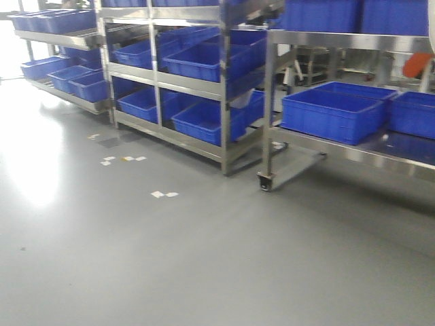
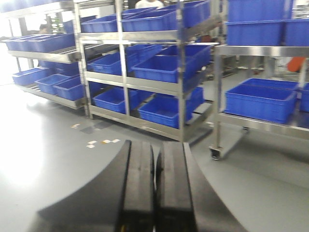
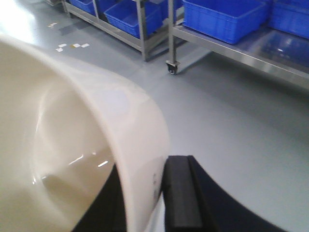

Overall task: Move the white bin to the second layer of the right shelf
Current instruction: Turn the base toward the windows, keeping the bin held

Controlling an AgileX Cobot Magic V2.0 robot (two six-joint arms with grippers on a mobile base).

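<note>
Right gripper [image 3: 145,198] clamps glossy cream white bin [image 3: 72,125] wall | left gripper [image 2: 155,188] matte black, jaws pressed together

Cropped edges, soft focus, unreadable bits

In the right wrist view the glossy cream-white plastic bin [image 3: 72,121] runs off the left and bottom edges with its base out of sight. Its wall covers part of the right gripper [image 3: 145,193], whose black fingers [image 3: 181,193] are cut by the bottom edge. The left gripper [image 2: 155,188] is cropped below too. The front view is blurred: the small white floor scraps [image 1: 164,194] cannot be identified, and an orange object [image 1: 416,64] sits partly hidden behind the stainless-steel rack [image 1: 268,102].
</note>
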